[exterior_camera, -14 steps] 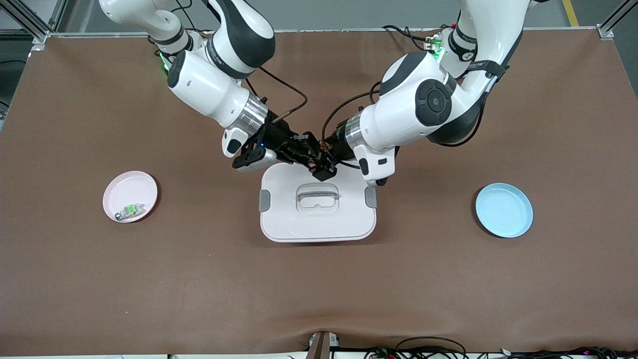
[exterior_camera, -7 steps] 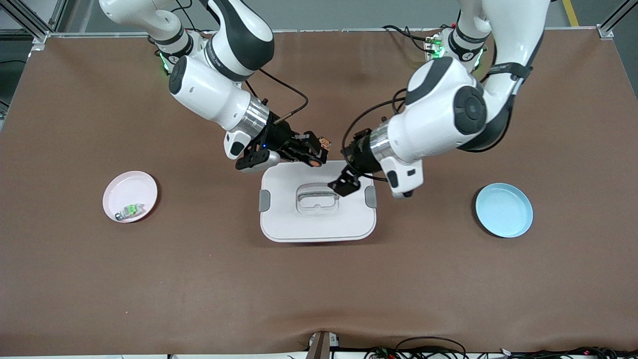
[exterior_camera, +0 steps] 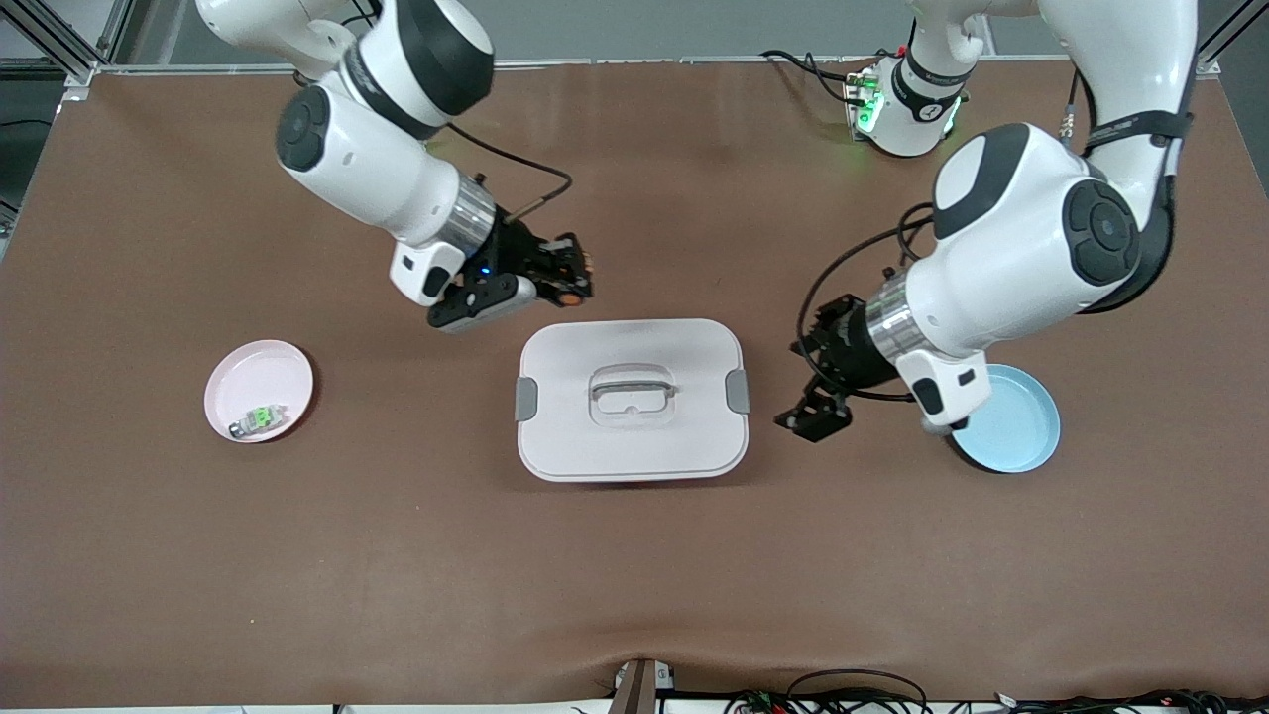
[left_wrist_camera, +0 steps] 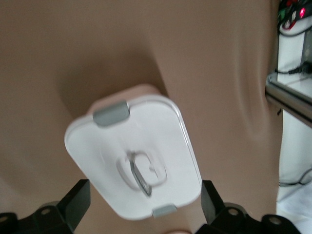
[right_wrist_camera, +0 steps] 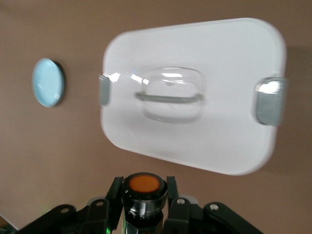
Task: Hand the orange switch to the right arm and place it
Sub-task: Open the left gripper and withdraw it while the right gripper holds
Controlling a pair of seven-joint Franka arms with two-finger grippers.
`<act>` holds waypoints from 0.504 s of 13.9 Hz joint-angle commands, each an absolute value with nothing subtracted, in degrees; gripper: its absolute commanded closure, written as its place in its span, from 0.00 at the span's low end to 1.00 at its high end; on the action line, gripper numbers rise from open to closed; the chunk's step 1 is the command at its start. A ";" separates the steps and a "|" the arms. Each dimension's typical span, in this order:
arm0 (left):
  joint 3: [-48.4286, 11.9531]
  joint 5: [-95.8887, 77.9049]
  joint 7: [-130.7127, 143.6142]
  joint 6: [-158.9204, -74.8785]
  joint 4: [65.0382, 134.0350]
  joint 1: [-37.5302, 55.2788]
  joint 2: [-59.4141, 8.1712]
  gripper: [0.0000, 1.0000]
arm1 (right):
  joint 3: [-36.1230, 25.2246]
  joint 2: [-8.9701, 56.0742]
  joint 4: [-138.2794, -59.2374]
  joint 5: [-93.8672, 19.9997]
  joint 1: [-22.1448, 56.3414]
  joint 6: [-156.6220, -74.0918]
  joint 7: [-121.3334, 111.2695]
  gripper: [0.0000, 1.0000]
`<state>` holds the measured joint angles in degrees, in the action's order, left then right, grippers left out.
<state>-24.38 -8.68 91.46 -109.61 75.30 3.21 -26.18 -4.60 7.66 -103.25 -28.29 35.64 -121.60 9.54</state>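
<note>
The orange switch [exterior_camera: 575,277], a dark body with a round orange cap, is up in the air in my right gripper [exterior_camera: 572,275], which is shut on it. They hang over the brown table just off the edge of the white lidded box [exterior_camera: 632,399], on the robots' side. In the right wrist view the orange switch [right_wrist_camera: 144,187] stands cap outward between the two black fingers [right_wrist_camera: 113,194]. My left gripper [exterior_camera: 805,387] is open and holds nothing, over the table between the box and the blue plate [exterior_camera: 1011,436]. In the left wrist view its fingers [left_wrist_camera: 76,201] are spread wide.
A pink plate [exterior_camera: 256,375] toward the right arm's end holds a small green-and-grey switch [exterior_camera: 258,419]. The white box has a clear handle [exterior_camera: 632,382] and grey clips at both ends. The blue plate lies partly under the left arm's wrist.
The two grippers were together over the box's edge. The left gripper has pulled away, open, toward the blue plate. The right gripper has drawn back toward its own end with the orange switch.
</note>
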 commanded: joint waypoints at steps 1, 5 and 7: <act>-24.52 -5.11 82.93 -105.92 75.50 -1.38 -23.13 0.00 | -4.04 1.95 -104.68 -19.37 30.52 -112.27 0.40 1.00; -24.43 -2.21 62.88 -98.80 75.76 -9.12 -20.92 0.00 | -4.04 -2.28 -104.77 -5.21 24.54 -103.47 -18.59 1.00; -24.43 2.96 55.76 -97.47 75.94 -10.98 -20.30 0.00 | -4.04 -3.51 -104.85 -1.69 21.72 -101.35 -27.55 1.00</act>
<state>-24.11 -0.91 61.09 -98.93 75.01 -9.98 -21.66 -5.00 -1.21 -103.35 -5.17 24.34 -102.59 -20.43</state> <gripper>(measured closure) 0.000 0.608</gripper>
